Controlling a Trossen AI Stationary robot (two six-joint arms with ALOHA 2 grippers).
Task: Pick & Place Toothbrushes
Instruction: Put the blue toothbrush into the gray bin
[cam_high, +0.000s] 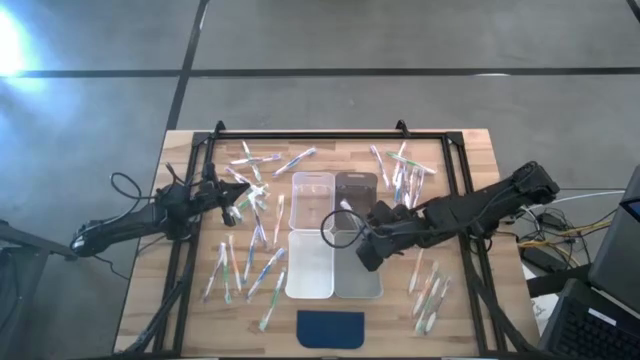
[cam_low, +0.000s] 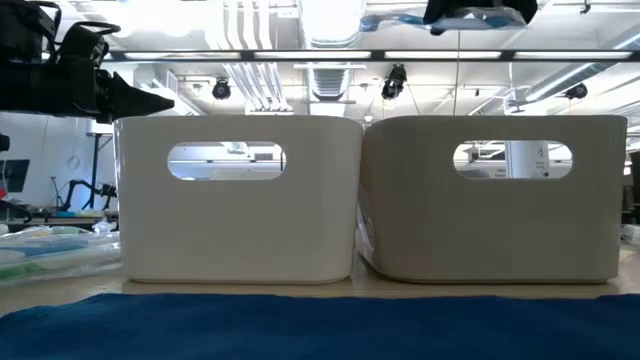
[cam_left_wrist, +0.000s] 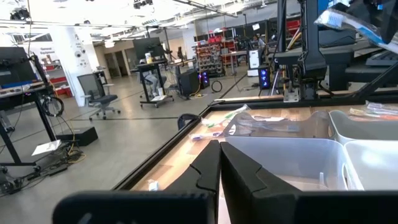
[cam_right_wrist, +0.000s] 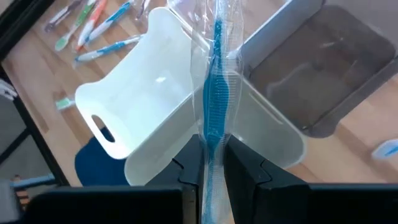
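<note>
Many wrapped toothbrushes lie loose on the wooden table, left (cam_high: 250, 255), far (cam_high: 400, 170) and right (cam_high: 430, 290) of four bins. My right gripper (cam_right_wrist: 214, 155) hangs above the bins (cam_high: 365, 245), shut on a blue toothbrush (cam_right_wrist: 216, 99) in a clear wrapper. In the right wrist view a white bin (cam_right_wrist: 161, 93) and a grey bin (cam_right_wrist: 323, 68) lie below it. My left gripper (cam_left_wrist: 217, 168) stays shut and level at the table's left (cam_high: 235, 200), holding nothing. My right gripper pinches the blue toothbrush through its clear wrapper (cam_right_wrist: 213, 140) between its two fingers. The fingers slant down from the table's right side. The brush runs along them and sticks out well past the fingertips. It is lifted clear, over the bins' shared edge.
The clear bin (cam_high: 312, 190) and dark bin (cam_high: 355, 188) stand on the far side, the white bin (cam_high: 310, 265) and grey bin (cam_high: 358, 278) nearer. A dark blue pad (cam_high: 331, 327) lies at the near edge. A black frame (cam_high: 300, 135) borders the work area.
</note>
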